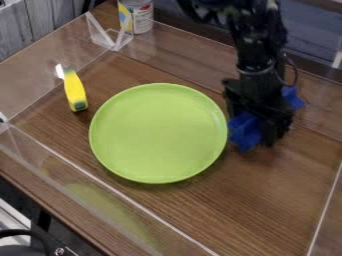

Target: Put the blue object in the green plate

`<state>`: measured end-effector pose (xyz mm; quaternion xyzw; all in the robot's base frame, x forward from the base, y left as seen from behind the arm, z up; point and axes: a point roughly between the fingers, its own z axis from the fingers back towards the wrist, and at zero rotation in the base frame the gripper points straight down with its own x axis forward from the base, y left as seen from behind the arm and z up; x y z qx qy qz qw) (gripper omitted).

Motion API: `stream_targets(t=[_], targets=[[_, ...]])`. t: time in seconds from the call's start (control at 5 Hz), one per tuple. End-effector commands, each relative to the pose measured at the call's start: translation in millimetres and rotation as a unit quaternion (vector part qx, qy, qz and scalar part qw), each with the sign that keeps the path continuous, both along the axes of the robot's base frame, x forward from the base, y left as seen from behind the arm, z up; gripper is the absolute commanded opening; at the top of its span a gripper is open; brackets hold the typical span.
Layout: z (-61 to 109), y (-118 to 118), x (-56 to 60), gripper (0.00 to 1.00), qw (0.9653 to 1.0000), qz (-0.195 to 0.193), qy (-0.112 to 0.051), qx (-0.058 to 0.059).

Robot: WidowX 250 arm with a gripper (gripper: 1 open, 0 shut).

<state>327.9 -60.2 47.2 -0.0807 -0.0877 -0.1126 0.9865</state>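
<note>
The blue fingers of the tool [250, 122] are just beside the right rim of the plate [158, 133], though I cannot tell whether they pinch anything.

It looks like a lab or workshop corner: a wood-grain table [274, 205] under the jaws, clear sheeting [38, 75] edging it well off to one side, and dark cables [30, 236] at the near corner, farther from the jaws.
</note>
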Motion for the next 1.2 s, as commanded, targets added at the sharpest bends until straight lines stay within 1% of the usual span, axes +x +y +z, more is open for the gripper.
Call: stream_targets(t=[0.0, 0.2, 0.4, 0.6, 0.8, 1.0], targets=[[30.4, 22.6, -3.6, 0.0, 0.9992, 0.019, -0.035, 0.001], [36.2, 55.8, -12.2, 0.0, 0.9987, 0.038, -0.034, 0.007], [35.6, 83.9, -20.9, 0.0, 0.9984, 0.047, -0.029, 0.013], [28.2, 94.8, -38.9, 0.0, 0.9989, 0.043, -0.015, 0.016], [20.3, 96.7, -38.7, 1.0, 0.9989, 0.044, -0.007, 0.017], [15.6, 97.0, -36.1, 1.0, 0.9988, 0.044, -0.006, 0.019]])
